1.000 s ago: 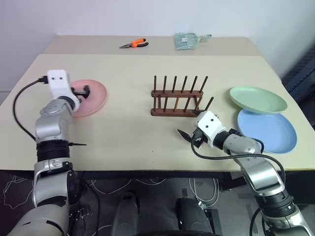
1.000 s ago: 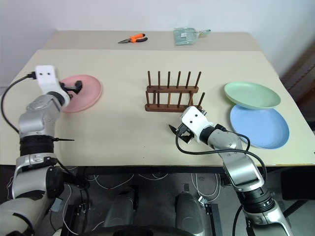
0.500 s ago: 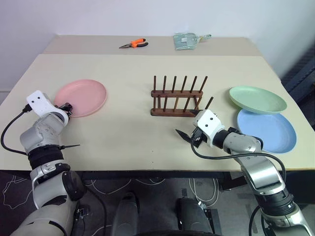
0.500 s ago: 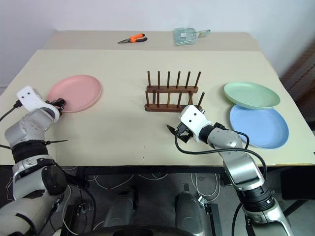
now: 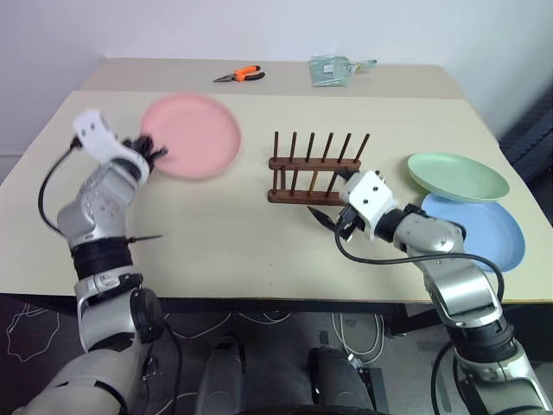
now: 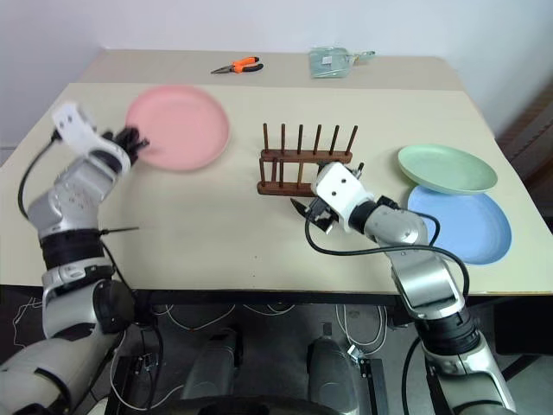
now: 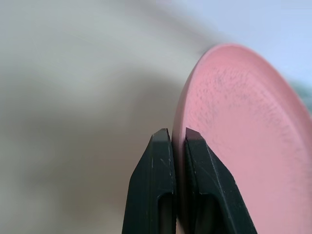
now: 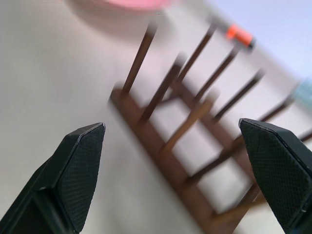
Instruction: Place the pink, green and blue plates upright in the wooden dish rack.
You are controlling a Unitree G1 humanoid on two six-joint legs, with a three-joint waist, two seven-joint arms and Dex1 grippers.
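Two beige tabletops make up the table, a large near one and a narrower one butted against its far edge. On the near top's right side lies the round light blue plastic plate, flat on the surface, and the round pale mint green plastic plate rests beyond it with its near rim overlapping the blue plate's far edge. The round salmon pink plastic plate is off the table, raised and tilted above the left part of the near top, left of the rack. The left pincer is clamped on this pink plate's rim, one black finger on each face of the edge, as the left wrist view shows. The small dark brown wooden dish rack with its rows of thin upright pegs stands at the middle of the table, with no plate in it. The right pincer hangs just in front of the rack's right end, its two black fingers spread wide with nothing between them; in the right wrist view the rack's pegs show through the gap. On the far tabletop lie a folded pale green cloth-like item and, to its left, a pair of orange-handled pliers.
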